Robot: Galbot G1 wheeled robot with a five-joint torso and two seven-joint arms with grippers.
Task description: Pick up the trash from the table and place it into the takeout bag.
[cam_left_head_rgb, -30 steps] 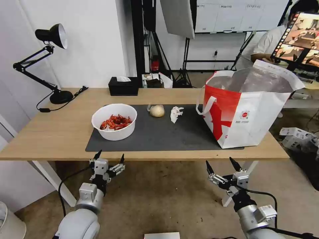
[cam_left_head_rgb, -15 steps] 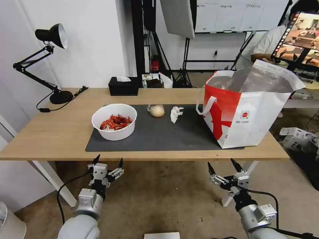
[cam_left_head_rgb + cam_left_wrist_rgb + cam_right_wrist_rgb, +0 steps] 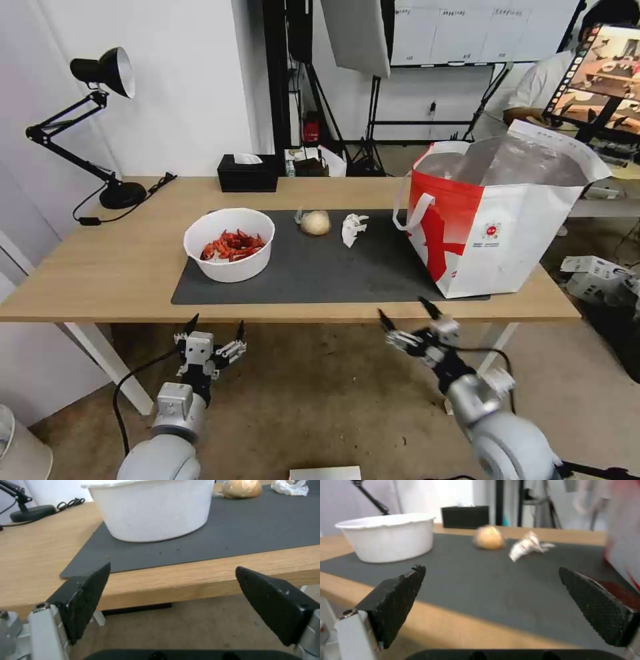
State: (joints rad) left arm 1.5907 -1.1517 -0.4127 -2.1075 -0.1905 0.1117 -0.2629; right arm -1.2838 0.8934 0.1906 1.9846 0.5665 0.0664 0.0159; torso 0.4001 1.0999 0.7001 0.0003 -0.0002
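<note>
Below the front edge of the surface [image 3: 133, 267], both tools hang with fingers spread wide and nothing in them — the left tool [image 3: 215, 331] sits under the white bowl of crayfish shells [image 3: 229, 244], the right tool [image 3: 408, 320] nearer the middle. On the grey mat [image 3: 320, 267], the beige wrapped lump [image 3: 315, 223] and crumpled tissue [image 3: 353, 228] sit side by side, takeout bag [image 3: 493, 220] standing open to their right. My worry: coming up from this low, a finger could clip the edge — or tip that bowl and spill shells.
</note>
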